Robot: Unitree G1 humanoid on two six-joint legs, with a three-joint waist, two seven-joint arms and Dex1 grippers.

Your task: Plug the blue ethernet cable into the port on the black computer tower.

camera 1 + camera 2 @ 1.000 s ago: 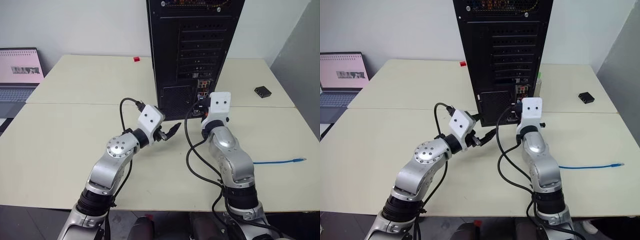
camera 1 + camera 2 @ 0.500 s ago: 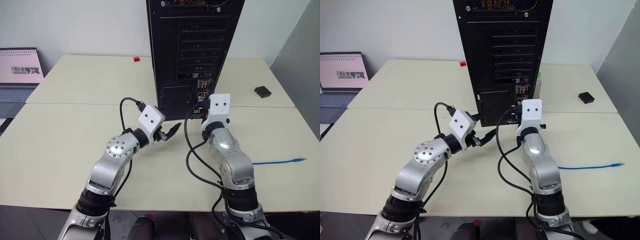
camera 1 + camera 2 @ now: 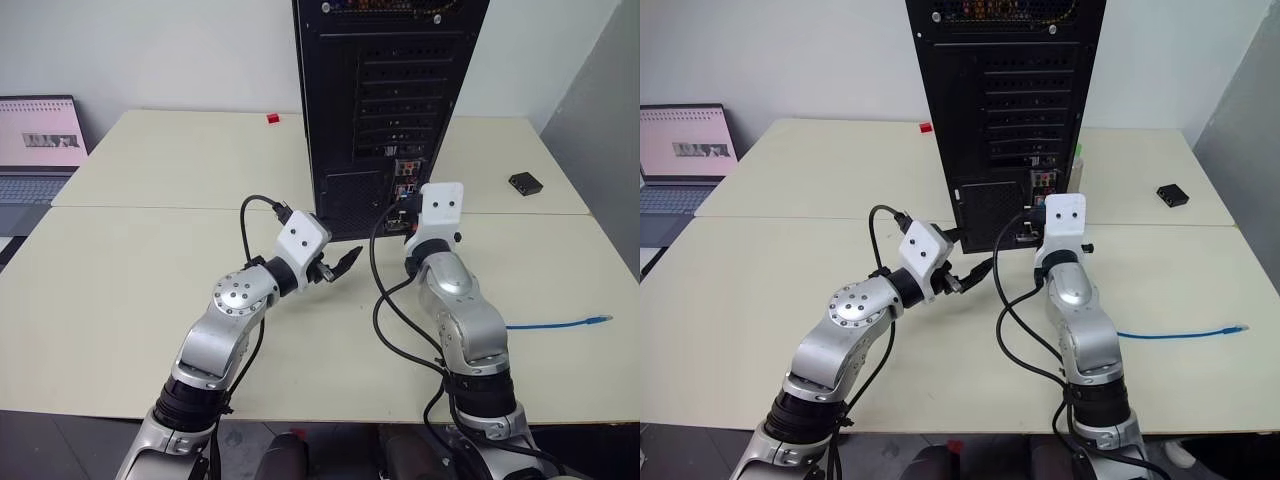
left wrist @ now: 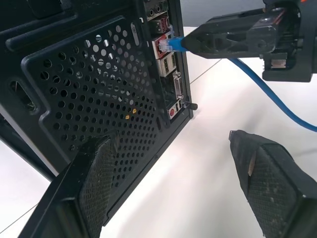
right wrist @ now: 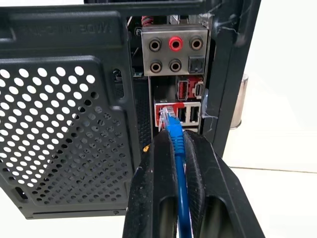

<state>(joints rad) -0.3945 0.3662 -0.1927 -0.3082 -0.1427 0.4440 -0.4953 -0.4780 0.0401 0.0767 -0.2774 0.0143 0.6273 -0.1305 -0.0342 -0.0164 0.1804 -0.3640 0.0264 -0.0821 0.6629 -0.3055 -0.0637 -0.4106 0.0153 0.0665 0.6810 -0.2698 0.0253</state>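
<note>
One blue ethernet cable (image 5: 179,163) runs between the fingers of the right gripper (image 5: 173,144), which is clamped tight on it just behind its clear plug (image 5: 167,117). The plug tip sits at the mouth of the port (image 5: 163,115), a dark socket framed in red in the connector strip at the back of the one black computer tower (image 3: 385,100); whether it is fully seated I cannot tell. In the left wrist view the same plug meets the strip on the tower's rear edge, and the cord trails away behind the right gripper across the table. The cable's far end, with a second small plug (image 3: 598,319), lies on the table (image 3: 120,290) well to the right of the tower.

The left gripper (image 3: 343,262) hangs near the tower's lower vent grille, its two black fingers (image 4: 89,183) spread wide with nothing between them.

Further from the tower there is one small black box (image 3: 525,183) to its right, one tiny red block (image 3: 272,119) to its left, and one laptop (image 3: 38,145) far to the left.
</note>
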